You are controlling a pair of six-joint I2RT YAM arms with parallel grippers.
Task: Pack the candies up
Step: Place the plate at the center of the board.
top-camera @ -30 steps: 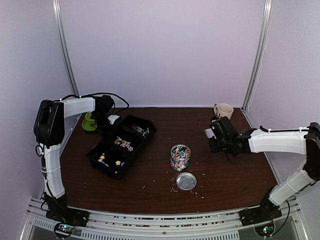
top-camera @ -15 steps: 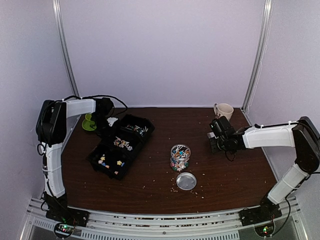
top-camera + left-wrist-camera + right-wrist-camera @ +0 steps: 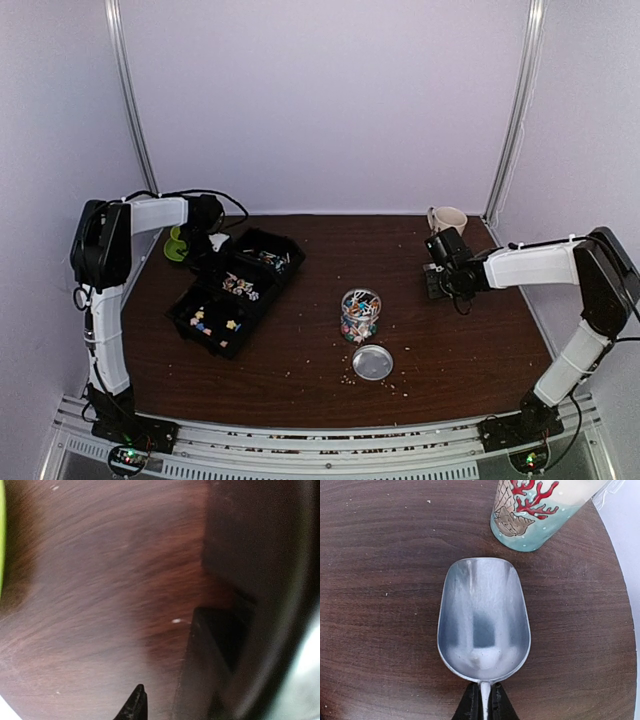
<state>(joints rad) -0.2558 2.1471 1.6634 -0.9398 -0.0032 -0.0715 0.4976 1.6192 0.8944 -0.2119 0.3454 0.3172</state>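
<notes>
Brown wood-grain counter [image 3: 480, 350], dusted all over with pale crumbs. Quick rundown of where things are.

The candies [image 3: 203, 321] are in two places. Some lie loose in the compartments of a black tray [image 3: 222, 343] on the left side of the counter, with little pastel clusters in each section. The rest fill a small clear jar [image 3: 360, 316] standing upright near the middle. The jar's round lid [image 3: 372, 362] lies flat on the counter just in front of it, apart from it.

The right arm [image 3: 530, 265] reaches in from the right, and its jaws are clamped on the thin handle of a metal scoop [image 3: 482, 615]. The wrist view shows this nicely. The bowl of the scoop has nothing in it and points at a mug [image 3: 448, 220] (coral and seahorse print, kind of cute) at the far right corner. The scoop's tip stops just short of the mug's base. I can't tell if the scoop is resting on the wood or just above it.

The left arm [image 3: 150, 212] is at the far left, with its jaws down between the tray's far corner and a lime-green thing [image 3: 176, 246] that's too small for me to identify. The left wrist view is a blurry mess of wood grain, the dark tray wall on the right and one black fingertip [image 3: 135, 706] at the bottom. Those jaws are a little apart, and I can't see anything between them.
</notes>
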